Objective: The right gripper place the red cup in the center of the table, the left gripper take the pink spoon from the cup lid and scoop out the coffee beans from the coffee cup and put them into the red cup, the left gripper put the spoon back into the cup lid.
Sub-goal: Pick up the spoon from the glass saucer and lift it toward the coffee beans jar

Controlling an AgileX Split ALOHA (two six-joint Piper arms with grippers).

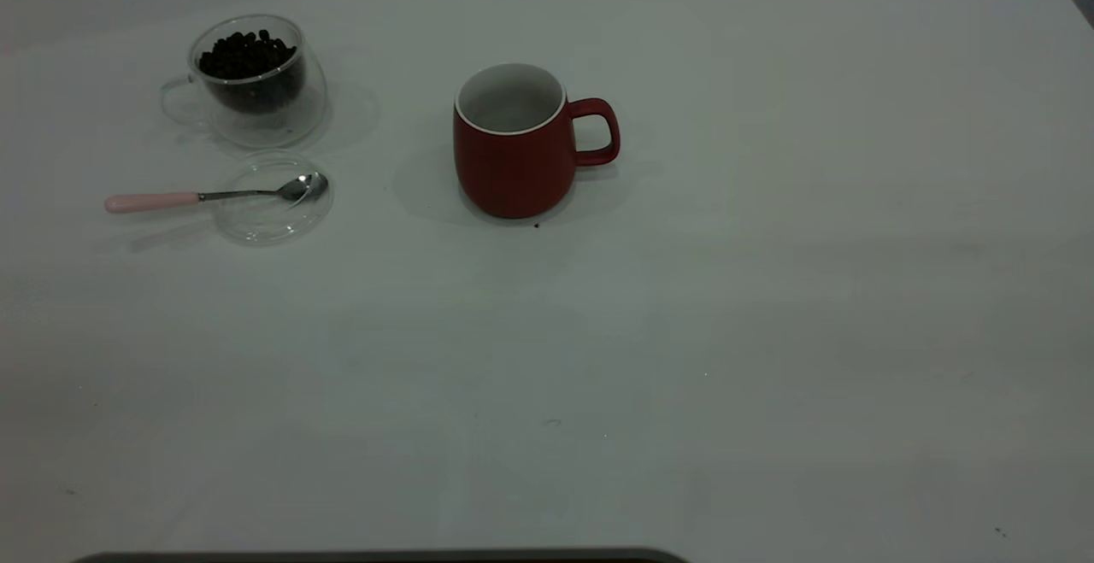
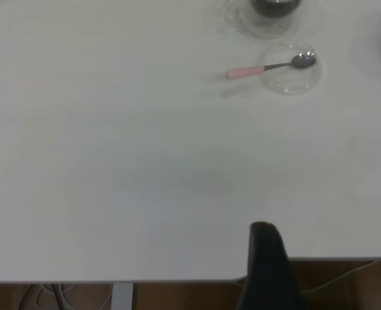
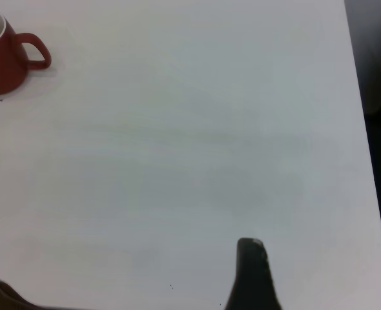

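Spoon (image 1: pixel 214 196) rests on cup lid (image 1: pixel 272 219) beside unmarked red cup (image 1: pixel 513 149).

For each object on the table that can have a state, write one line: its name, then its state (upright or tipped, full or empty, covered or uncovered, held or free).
red cup: upright, looks empty, free, handle toward the right arm's side.
coffee cup: upright, uncovered, free.
coffee beans: heaped inside the coffee cup.
cup lid: off the cup, flat on the table.
pink spoon: free, bowl resting on the lid, handle sticking out past its rim.

upright red cup (image 1: pixel 513 157), pink spoon (image 1: pixel 214 196) on cup lid (image 1: pixel 272 214)
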